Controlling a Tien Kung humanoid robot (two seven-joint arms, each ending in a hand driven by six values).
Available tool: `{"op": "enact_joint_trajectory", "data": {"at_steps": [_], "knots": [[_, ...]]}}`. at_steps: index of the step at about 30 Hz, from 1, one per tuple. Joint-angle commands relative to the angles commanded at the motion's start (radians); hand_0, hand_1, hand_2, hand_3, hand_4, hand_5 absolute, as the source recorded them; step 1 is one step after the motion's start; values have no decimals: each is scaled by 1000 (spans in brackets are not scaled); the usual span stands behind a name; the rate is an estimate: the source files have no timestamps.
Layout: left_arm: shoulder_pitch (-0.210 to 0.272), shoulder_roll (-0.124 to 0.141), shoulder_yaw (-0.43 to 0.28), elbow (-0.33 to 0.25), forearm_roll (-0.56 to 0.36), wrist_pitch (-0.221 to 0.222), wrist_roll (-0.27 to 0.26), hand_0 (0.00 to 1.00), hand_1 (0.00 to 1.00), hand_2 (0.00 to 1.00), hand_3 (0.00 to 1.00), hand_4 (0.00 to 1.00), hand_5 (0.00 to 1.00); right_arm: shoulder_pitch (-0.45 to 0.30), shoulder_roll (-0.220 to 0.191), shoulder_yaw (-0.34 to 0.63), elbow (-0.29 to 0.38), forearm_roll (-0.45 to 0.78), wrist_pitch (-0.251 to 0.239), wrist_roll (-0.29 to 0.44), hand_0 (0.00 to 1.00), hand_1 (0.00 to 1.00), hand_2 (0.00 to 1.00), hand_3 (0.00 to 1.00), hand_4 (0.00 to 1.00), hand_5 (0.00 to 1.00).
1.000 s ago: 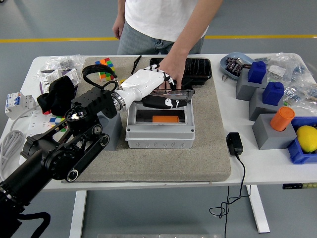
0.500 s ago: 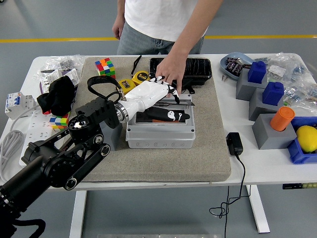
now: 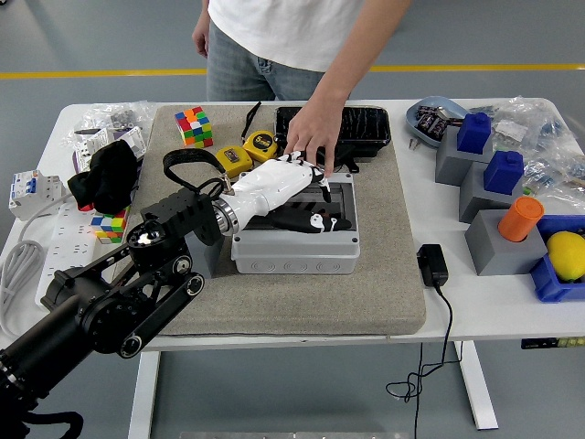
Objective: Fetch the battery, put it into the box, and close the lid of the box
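The box (image 3: 294, 240) sits at the middle of the grey mat (image 3: 384, 293) on the table (image 3: 475, 302), and your left hand (image 3: 291, 187) lies flat across its lid (image 3: 340, 197), fingers spread and holding nothing, pressing down so the lid seats on the base. You cannot see the battery; judging by the lowered lid, it is probably inside, hidden under the hand. At twelve o'clock from the box a person's hand (image 3: 311, 137) rests on the lid's far edge, likely steadying it near the hinge. Keep your palm centred so the pressure spreads evenly. Your right arm is out of view. The black tray (image 3: 366, 123) behind the box stays clear of the lid.
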Motion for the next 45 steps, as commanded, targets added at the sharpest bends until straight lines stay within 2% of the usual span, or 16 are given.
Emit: {"op": "enact_joint_trajectory", "data": {"at_steps": [5,7,8,9,14,15,20,21,24,27,32,33,36,38,39,45], "knots": [[27,-3,-87,-50,4,8,-7,998,869,730,563,998,998,1,2,7,0,-3,0,0,834,762,751,806,998,998],[58,-10,-151,-90,-50,2,-28,998,869,730,563,998,998,0,4,12,0,-6,1,1,834,762,751,806,998,998],[68,-13,-183,-102,-87,-3,-37,998,869,730,563,998,998,0,5,15,-1,-7,1,1,834,762,751,806,998,998],[89,-20,-227,-121,-133,-14,-61,986,832,732,661,998,998,-1,7,17,0,-8,2,2,834,762,750,806,998,998],[133,-23,-409,-144,-339,-33,-112,986,832,732,661,998,998,-3,12,28,1,-12,1,4,834,762,750,806,998,998],[142,-19,-441,-148,-378,-41,-115,817,829,779,803,998,998,-3,13,28,1,-12,1,5,832,762,750,805,998,998],[199,2,-584,-166,-581,-85,-122,817,829,779,803,998,998,-5,17,36,1,-14,2,8,832,762,750,805,998,998],[210,4,-609,-167,-620,-91,-123,819,881,858,881,998,994,-6,18,39,1,-15,2,8,833,761,750,805,998,998],[251,7,-683,-161,-750,-115,-113,819,881,858,881,998,994,-7,22,46,-1,-20,4,9,833,761,750,805,998,998],[290,14,-740,-149,-874,-120,-103,839,905,908,921,998,998,-5,26,48,0,-18,2,10,833,761,750,805,998,998],[352,26,-814,-135,-1088,-120,-88,839,905,908,921,998,998,-7,33,57,-2,-25,3,11,833,761,750,805,998,998],[367,29,-834,-134,-1172,-111,-85,910,961,966,969,998,998,-10,34,63,-4,-32,6,10,831,761,750,805,998,998],[380,32,-863,-133,-1229,-86,-86,910,961,966,969,998,998,-13,36,76,-6,-44,7,9,831,761,750,805,998,998],[393,35,-893,-134,-1177,-63,-85,910,961,966,969,998,998,-14,37,82,-6,-50,7,10,831,761,750,805,998,998],[402,32,-921,-136,-1132,-41,-85,998,998,998,993,998,998,-15,37,78,-6,-52,7,11,833,761,750,805,998,998],[428,17,-1005,-145,-878,10,-81,998,998,998,998,998,998,-19,31,54,-6,-49,4,12,835,764,750,805,998,998]]}}
